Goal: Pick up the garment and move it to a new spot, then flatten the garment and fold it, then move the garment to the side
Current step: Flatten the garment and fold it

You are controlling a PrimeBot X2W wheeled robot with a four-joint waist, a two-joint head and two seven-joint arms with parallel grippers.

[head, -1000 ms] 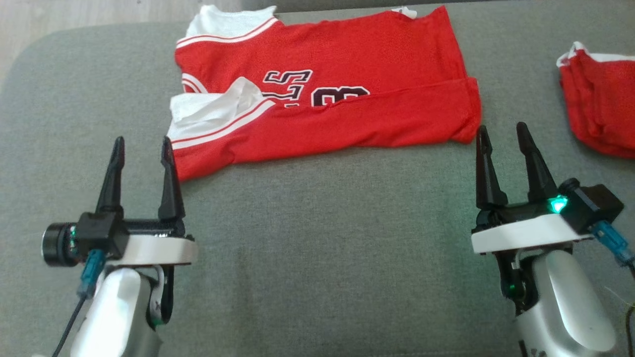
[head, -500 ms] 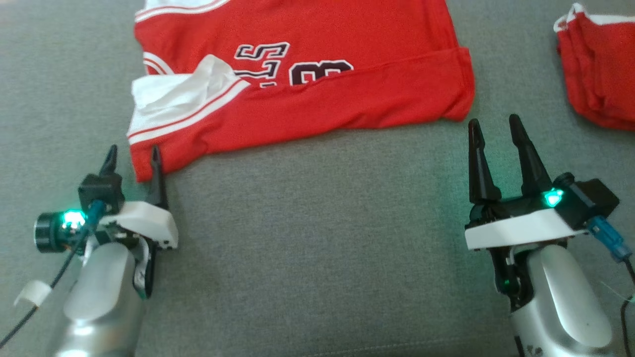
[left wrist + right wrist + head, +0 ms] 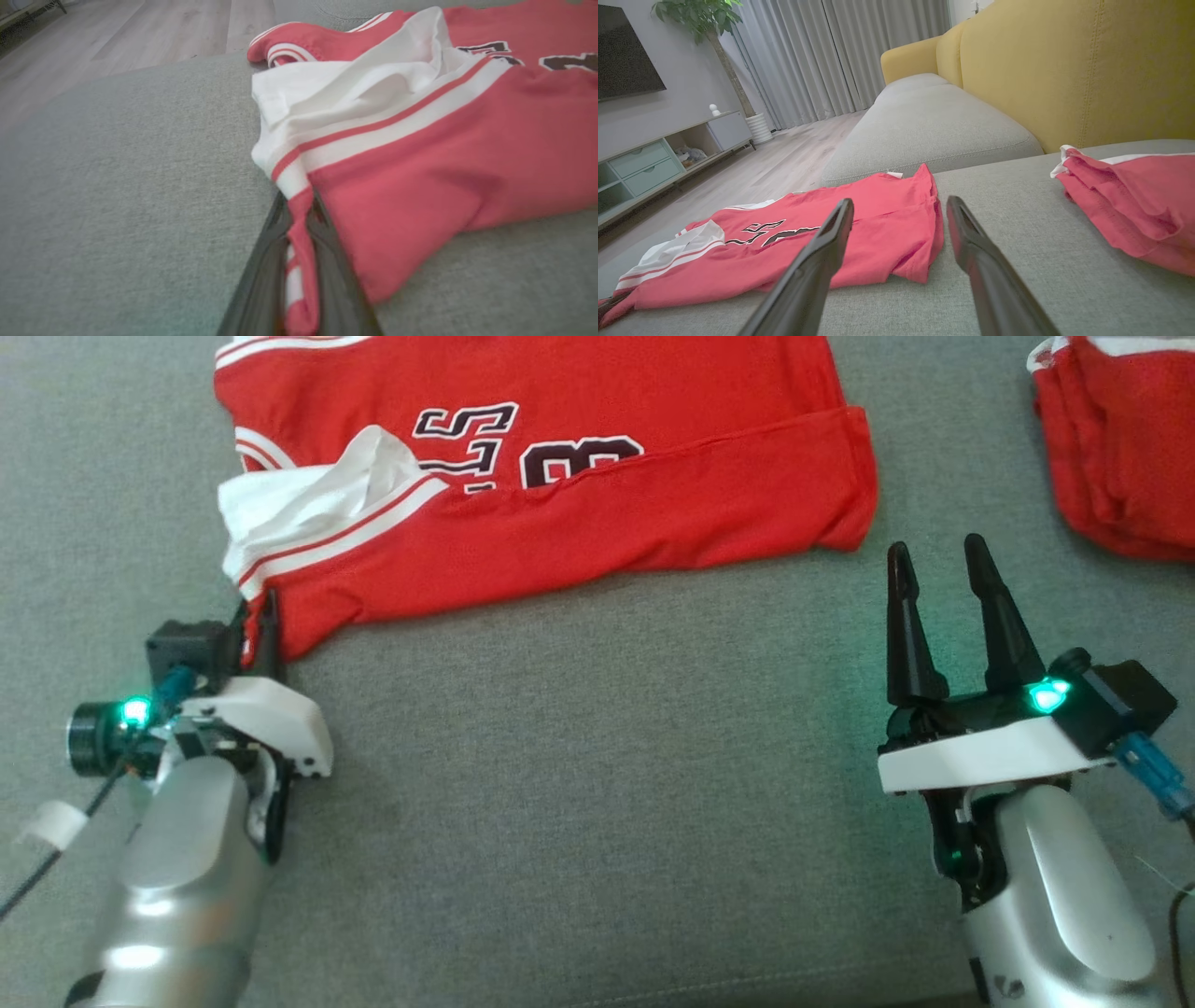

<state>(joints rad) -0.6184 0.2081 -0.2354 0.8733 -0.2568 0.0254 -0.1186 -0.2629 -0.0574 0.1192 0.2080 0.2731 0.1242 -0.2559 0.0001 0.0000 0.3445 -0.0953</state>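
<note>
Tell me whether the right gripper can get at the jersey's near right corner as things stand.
Probably yes: the right gripper stands open close to the jersey, only bare cushion between them.

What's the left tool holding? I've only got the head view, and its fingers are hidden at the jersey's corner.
Observer: Left wrist view: the jersey has its red-and-white corner strip pinched between the left tool's two fingers.
Operator: What's past the cushion on that side?
Observer: Wooden floor, just beyond the cushion's rounded edge.
Operator: And behind the other red garment, far right?
Observer: Right wrist view: a yellow backrest rises directly behind it.
</note>
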